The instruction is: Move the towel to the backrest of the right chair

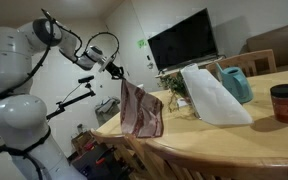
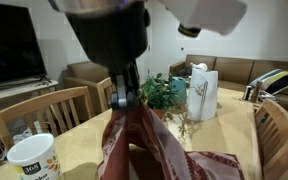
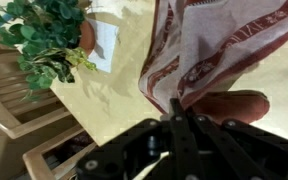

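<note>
- In an exterior view: claw (image 1: pixel 119 72) pressed together on the top edge of the towel (image 1: pixel 142 110), cloth hanging in loose folds over the end of the wooden table (image 1: pixel 244 145).
- Same view, on the table: upright white paper towel roll; teal jug (image 1: pixel 236 83) just behind it; red jar (image 1: pixel 285 103) with its dark lid on, contents unseen.
- In an exterior view: claw (image 2: pixel 130 95) reaching down from the top, pinching the towel (image 2: pixel 144 150), dark red and tan stripes fanning out below.
- Same view: white tub (image 2: pixel 32 160) at lower left, inside not visible; right chair (image 2: pixel 276 125) at the table's edge, apart from the towel.
- Wrist view: claw (image 3: pixel 176 108) closed on the towel (image 3: pixel 224 50), cloth draped above the tabletop.
- Same view: terracotta pot (image 3: pixel 87 35) holding a leafy green plant (image 3: pixel 39 40), standing on the table near the towel.
</note>
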{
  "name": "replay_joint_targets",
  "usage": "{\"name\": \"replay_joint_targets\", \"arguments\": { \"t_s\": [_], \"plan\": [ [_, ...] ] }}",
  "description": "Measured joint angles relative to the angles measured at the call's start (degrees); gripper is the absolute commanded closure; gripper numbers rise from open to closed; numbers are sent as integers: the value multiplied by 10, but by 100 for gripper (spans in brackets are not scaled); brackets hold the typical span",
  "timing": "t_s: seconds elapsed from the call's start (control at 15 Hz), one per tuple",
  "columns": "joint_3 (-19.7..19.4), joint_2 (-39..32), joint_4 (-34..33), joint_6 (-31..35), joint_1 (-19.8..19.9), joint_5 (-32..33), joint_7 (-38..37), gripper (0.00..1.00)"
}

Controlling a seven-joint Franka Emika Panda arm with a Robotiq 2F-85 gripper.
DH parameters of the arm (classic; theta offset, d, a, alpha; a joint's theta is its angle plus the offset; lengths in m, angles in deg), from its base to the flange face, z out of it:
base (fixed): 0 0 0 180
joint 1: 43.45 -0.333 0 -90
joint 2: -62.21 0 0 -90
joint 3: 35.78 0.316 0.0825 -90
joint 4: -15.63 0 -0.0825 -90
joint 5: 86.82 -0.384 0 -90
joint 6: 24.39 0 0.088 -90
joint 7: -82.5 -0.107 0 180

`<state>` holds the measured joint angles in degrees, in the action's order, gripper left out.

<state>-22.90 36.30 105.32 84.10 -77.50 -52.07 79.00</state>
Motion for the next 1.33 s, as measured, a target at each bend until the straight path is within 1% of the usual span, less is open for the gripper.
{"name": "replay_joint_targets", "arguments": {
  "t_s": [0.2, 0.47, 0.67, 0.93, 1.27, 1.33],
  "plan": [
    [0, 37, -1, -13, -2, 23, -32, 99],
    [-3, 88, 6, -64, 3, 50, -98, 99],
    [-5, 118, 27, -111, 16, 72, -165, 99],
    [-4, 140, 52, -184, 39, 90, -253, 99],
    [0, 150, 63, -303, 58, 92, -353, 99],
    [1, 151, 65, -310, 62, 87, -360, 97]
  ]
}}
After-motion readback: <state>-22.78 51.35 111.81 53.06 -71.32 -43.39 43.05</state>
